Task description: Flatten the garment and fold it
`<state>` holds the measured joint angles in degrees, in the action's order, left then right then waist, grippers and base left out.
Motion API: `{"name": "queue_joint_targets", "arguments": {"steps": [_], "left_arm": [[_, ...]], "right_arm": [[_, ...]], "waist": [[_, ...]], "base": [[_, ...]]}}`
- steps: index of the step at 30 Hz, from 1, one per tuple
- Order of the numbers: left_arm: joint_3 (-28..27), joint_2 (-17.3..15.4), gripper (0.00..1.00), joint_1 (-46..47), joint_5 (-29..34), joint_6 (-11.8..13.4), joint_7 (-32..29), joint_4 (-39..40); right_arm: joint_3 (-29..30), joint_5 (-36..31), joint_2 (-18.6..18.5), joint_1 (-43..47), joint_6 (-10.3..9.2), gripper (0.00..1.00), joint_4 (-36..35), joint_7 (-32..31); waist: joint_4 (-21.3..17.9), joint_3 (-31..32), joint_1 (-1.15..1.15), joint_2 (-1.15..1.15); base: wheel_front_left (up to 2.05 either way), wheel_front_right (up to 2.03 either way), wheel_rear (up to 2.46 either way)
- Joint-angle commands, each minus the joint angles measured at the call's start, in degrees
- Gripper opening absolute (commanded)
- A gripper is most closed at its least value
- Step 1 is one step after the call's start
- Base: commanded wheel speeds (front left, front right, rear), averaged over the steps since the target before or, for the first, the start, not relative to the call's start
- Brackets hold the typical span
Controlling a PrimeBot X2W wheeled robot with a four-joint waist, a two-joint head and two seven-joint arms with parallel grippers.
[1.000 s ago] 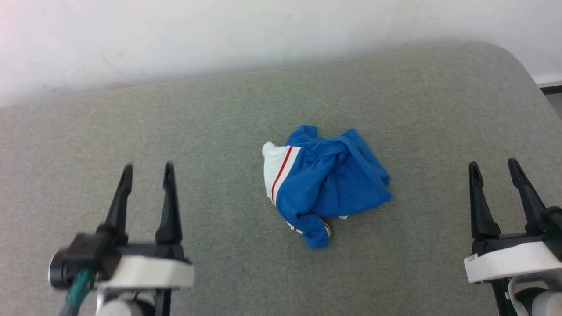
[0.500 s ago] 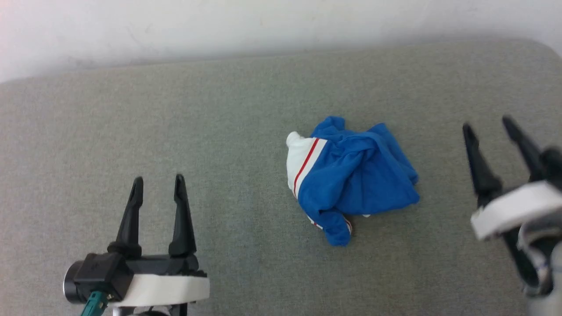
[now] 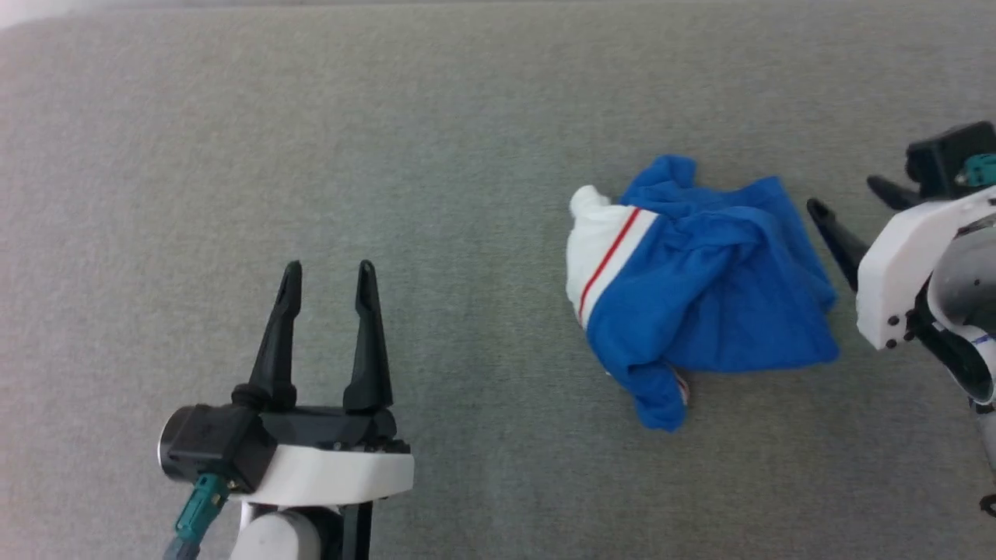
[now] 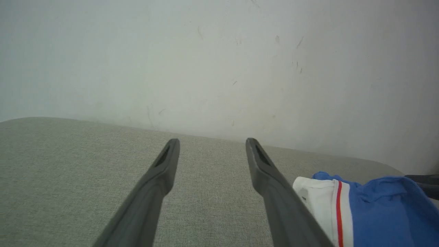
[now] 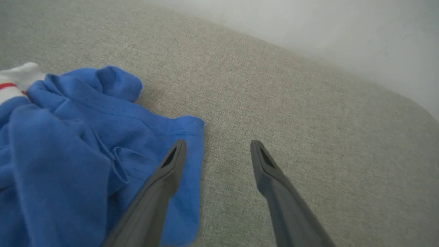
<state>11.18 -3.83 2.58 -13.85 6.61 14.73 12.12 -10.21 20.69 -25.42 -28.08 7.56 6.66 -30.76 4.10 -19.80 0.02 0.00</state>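
Empty, spread right gripper [image 3: 846, 196] beside the crumpled garment [image 3: 700, 303]
One finger [image 5: 164, 178] is seen over the blue hem [image 5: 187, 129], contact not discernible; the garment lies just to that gripper's left on the grey worktop [image 3: 389, 117]. The left gripper [image 3: 328, 268], also spread empty, is held well apart. The fabric is judged soft, light and limp; a pinch at the hem or white sleeve [image 3: 595, 241] is advised.

The shirt [image 3: 716, 311] is bright blue; its sleeve [image 3: 591, 241] is white with one thin red stripe. The counter [image 3: 311, 155] is a speckled grey-green weave. The fingers [image 3: 367, 342] are black, their mounts [image 3: 327, 478] white, with a teal plug [image 3: 196, 505]. The wall [image 4: 205, 51] is off-white and faintly scuffed.
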Motion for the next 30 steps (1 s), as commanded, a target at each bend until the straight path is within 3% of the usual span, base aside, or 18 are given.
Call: {"name": "queue_joint_targets", "arguments": {"steps": [1,7,8,9,10,20,26,30], "left_arm": [[0.0,0.2,1.00,1.0,0.5,-0.5,0.3,-0.3],[1.1,0.8,1.00,2.1,0.6,-1.5,0.3,-1.3],[1.2,0.8,1.00,2.2,0.6,-1.6,0.3,-1.5],[1.4,0.8,1.00,2.3,0.6,-1.7,0.3,-1.7],[1.5,0.9,1.00,2.4,0.6,-1.7,0.3,-1.8],[0.6,0.9,1.00,1.3,-0.6,-1.0,0.3,-3.2],[-1.1,0.9,1.00,-1.3,-1.1,-1.1,0.3,-3.6],[-2.3,0.9,1.00,-3.6,-1.0,-1.2,0.3,-3.5]], "right_arm": [[-0.9,0.5,-0.5,-0.8,-0.08,1.00,1.3,-0.5],[-3.6,2.0,-0.7,0.9,-0.08,1.00,8.2,-2.5],[-3.8,2.0,-0.5,1.2,-0.08,0.93,9.3,-2.7],[-4.0,1.9,-0.5,1.3,-0.08,0.44,10.2,-2.7],[-4.4,1.7,-0.5,1.4,-0.08,0.00,10.8,-2.5],[-4.9,-0.1,-1.0,-6.0,-0.08,0.00,11.1,4.0],[-3.0,-1.5,-1.9,-14.1,-0.08,0.00,9.7,8.7],[0.1,-1.7,-2.6,-14.5,-0.08,0.00,7.9,10.2]], "waist": [[3.7,-3.4,-0.02,0.00],[6.6,-4.6,-0.02,0.00],[6.9,-4.6,-0.02,0.00],[7.2,-4.6,-0.02,0.00],[7.5,-4.5,-0.02,0.00],[5.7,1.6,-0.02,0.00],[3.3,8.1,-0.02,0.00],[1.8,10.4,-0.02,0.00]], "base": [[0.00,0.00,0.00],[0.00,0.00,0.00],[0.00,0.00,0.00],[0.00,0.00,0.00],[0.00,0.00,0.00],[0.00,0.00,0.00],[0.00,0.00,0.00],[0.00,0.00,0.00]]}}
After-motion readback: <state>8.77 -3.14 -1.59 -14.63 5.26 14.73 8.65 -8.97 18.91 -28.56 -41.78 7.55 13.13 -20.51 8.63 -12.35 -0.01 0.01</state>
